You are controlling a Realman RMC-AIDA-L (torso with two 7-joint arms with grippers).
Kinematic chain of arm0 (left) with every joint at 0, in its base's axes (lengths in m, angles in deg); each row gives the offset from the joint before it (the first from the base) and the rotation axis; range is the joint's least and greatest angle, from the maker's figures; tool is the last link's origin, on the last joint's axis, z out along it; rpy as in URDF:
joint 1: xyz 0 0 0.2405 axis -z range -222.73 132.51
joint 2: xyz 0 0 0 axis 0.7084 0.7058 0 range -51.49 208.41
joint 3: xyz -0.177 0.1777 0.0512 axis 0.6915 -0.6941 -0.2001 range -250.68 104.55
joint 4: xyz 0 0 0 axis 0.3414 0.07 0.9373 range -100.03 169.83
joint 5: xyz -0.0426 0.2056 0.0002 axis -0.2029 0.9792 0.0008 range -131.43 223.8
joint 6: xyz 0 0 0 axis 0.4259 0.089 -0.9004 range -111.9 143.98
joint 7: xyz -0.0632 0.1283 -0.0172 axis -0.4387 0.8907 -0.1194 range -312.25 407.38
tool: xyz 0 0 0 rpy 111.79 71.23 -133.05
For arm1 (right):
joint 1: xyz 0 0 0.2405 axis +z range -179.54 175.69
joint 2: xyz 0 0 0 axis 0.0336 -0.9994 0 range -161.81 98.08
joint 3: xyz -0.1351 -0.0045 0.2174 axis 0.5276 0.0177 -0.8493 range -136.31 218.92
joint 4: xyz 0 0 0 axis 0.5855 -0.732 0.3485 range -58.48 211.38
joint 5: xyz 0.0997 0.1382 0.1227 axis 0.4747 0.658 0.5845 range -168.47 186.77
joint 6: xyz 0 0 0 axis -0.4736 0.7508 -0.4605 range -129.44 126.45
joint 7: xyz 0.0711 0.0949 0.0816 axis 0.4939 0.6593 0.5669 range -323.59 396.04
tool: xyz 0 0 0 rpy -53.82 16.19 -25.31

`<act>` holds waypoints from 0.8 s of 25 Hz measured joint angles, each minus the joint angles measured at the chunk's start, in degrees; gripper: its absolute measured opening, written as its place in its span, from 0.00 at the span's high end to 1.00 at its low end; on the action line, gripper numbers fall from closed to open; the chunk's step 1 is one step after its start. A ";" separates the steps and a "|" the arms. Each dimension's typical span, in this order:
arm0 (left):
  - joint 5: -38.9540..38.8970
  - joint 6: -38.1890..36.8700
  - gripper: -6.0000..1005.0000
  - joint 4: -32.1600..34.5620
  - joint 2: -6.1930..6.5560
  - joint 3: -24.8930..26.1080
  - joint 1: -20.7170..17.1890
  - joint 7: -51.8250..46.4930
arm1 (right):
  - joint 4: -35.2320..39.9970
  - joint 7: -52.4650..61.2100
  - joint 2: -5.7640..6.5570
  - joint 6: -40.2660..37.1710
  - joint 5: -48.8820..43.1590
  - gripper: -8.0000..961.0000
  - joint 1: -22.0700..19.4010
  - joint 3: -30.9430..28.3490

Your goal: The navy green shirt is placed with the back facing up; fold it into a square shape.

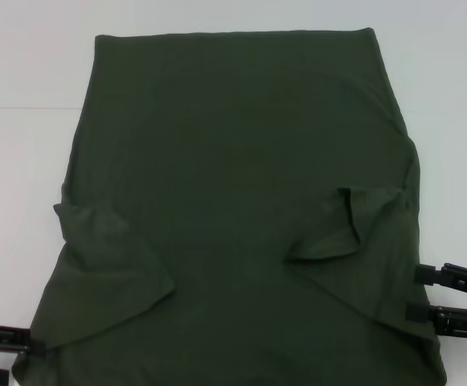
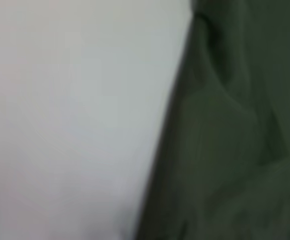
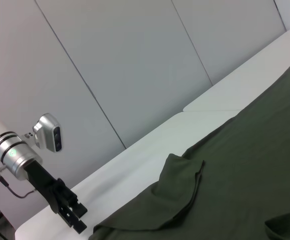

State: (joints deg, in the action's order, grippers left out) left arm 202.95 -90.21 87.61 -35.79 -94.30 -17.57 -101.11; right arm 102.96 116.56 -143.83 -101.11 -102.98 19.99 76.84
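Observation:
The navy green shirt (image 1: pixel 233 201) lies flat on the white table (image 1: pixel 24 80), and both short sleeves are folded inward onto the body. My left gripper (image 1: pixel 20 358) is open at the shirt's near left corner, with its fingertips at the cloth edge. My right gripper (image 1: pixel 418 293) is open at the shirt's near right edge, and its fingers are above the cloth. The right wrist view shows the shirt (image 3: pixel 234 175), one folded sleeve and my left gripper (image 3: pixel 77 220) at the shirt's corner. The left wrist view shows the shirt's edge (image 2: pixel 234 150) on the table (image 2: pixel 60 125).
The white table top (image 3: pixel 149 140) has a seam running under the far part of the shirt. Grey wall panels (image 3: pixel 135 60) stand behind the table. The shirt's collar end runs past the bottom of the head view.

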 joint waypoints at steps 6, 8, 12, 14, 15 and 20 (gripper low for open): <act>0.12 3.08 0.16 -0.38 -0.66 -1.31 -0.35 1.34 | 0.03 0.09 0.04 0.01 -0.02 0.04 0.24 -0.12; 0.13 3.52 0.16 -0.46 -0.74 -1.38 -0.26 1.57 | 0.03 0.13 0.05 0.01 -0.02 0.04 0.32 -0.22; 0.30 4.27 0.16 -0.48 -1.03 -1.44 -0.02 1.96 | 0.03 0.10 0.04 0.01 -0.02 0.04 0.54 -0.16; 0.26 4.73 0.16 -0.28 -1.07 -1.44 -0.05 2.32 | 0.04 0.10 0.03 0.01 -0.02 0.04 0.60 -0.14; 0.18 4.93 0.16 -0.22 -1.08 -1.44 -0.10 2.45 | 0.04 0.10 0.02 0.01 -0.02 0.04 0.64 -0.13; 0.10 5.50 0.16 -0.11 -1.07 -1.45 -0.24 3.00 | 0.03 0.08 0.00 0.01 -0.02 0.04 0.92 -0.12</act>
State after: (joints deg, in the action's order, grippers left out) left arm 203.06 -84.71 87.50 -36.86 -95.75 -17.82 -98.10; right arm 103.00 116.64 -143.83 -101.10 -103.00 20.91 76.72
